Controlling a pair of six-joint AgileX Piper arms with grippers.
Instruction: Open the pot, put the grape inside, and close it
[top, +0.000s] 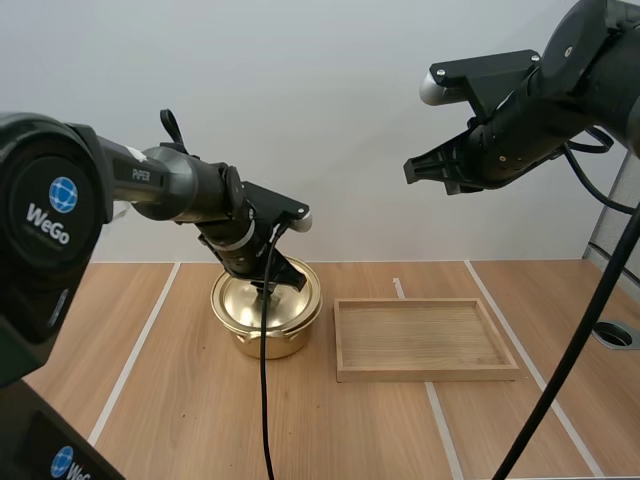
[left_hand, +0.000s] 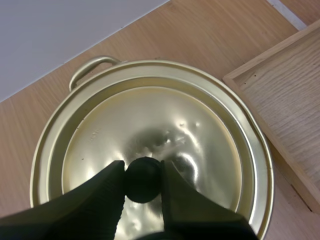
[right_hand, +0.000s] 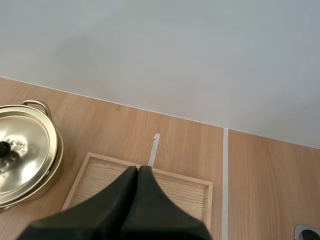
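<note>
A golden pot stands on the table left of centre, its golden lid seated on it. My left gripper is down on the lid, and its two fingers pinch the black knob from both sides. The pot's loop handle points toward the back wall. My right gripper hangs high above the table's right half, its fingers closed together into one wedge holding nothing. Below it I see the pot off to the side.
A shallow wooden tray lies right of the pot with nothing in it, a narrow gap between them; its rim is close to the pot. White tape lines cross the tabletop. A round cable hole sits at the far right.
</note>
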